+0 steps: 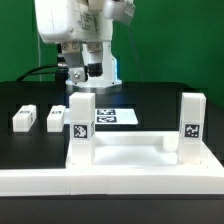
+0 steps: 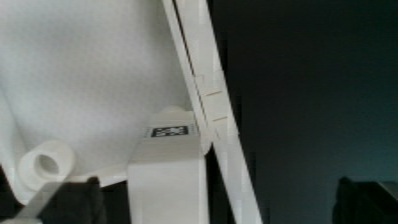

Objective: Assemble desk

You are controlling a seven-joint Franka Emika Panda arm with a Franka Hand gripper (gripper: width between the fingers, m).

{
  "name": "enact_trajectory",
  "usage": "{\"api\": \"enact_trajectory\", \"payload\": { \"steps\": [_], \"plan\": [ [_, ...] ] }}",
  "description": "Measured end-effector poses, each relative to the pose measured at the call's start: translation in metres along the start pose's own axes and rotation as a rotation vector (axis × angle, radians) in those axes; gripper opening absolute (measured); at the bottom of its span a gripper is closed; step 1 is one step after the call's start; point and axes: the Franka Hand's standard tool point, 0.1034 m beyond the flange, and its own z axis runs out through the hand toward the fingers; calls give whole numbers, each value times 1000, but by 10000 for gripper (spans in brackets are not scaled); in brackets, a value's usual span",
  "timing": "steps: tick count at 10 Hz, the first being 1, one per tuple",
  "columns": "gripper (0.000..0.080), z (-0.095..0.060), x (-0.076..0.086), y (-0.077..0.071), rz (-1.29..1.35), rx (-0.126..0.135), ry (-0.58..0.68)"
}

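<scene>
Exterior view: end effector released, fingers spread, hovering above upright leg left of centre. Desk top lies lower centre on table; loose legs mid-left.

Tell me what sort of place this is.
Probably a robotics lab test bench: a black table before a green backdrop, a marker board lying on it, and tagged white desk legs.

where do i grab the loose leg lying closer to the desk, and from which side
Its middle, probably, from straight above: the leg lies flat on the table, square-sided, with free gaps toward the other loose leg and the desk.
</scene>
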Motion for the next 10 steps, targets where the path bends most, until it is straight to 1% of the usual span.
{"api": "enact_trajectory", "payload": {
  "steps": [10],
  "plan": [
    [649, 2, -1, 1, -15, -3, 1]
  ]
}}
